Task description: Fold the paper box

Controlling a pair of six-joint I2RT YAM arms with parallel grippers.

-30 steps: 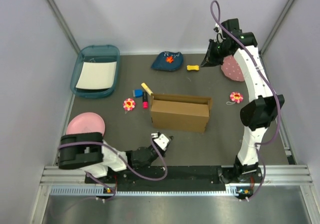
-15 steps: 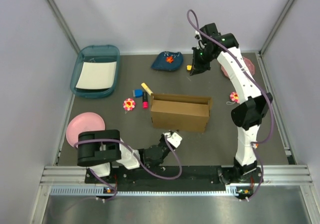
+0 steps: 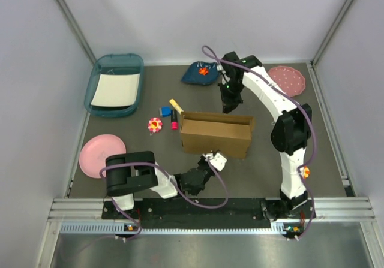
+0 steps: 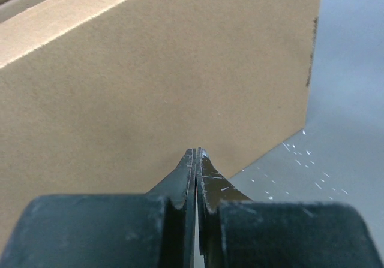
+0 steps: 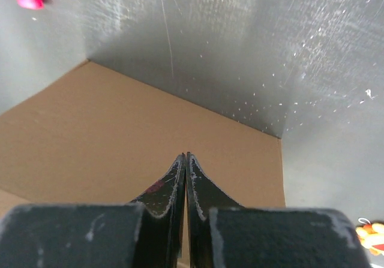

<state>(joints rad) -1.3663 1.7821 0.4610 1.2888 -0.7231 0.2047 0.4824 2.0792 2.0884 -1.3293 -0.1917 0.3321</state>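
Observation:
The paper box (image 3: 216, 135) is a brown cardboard box standing mid-table, open at the top, with its back flap upright. My left gripper (image 3: 216, 159) lies low at the box's front wall, near its right half. In the left wrist view the shut left gripper (image 4: 197, 151) points at the brown front wall (image 4: 150, 70), holding nothing. My right gripper (image 3: 228, 107) hangs just behind the box's back edge. In the right wrist view the right gripper (image 5: 185, 155) is shut and empty over a cardboard panel (image 5: 120, 136).
A teal tray (image 3: 96, 87) with a white sheet stands at the back left. A pink plate (image 3: 101, 151) lies front left and a dotted pink plate (image 3: 289, 79) back right. A blue cloth (image 3: 201, 73), a flower toy (image 3: 155, 125) and small coloured blocks (image 3: 173, 114) lie behind and left of the box.
The right arm has swung left from the back right corner and come down behind the box. The left gripper has slid right along the box's front.

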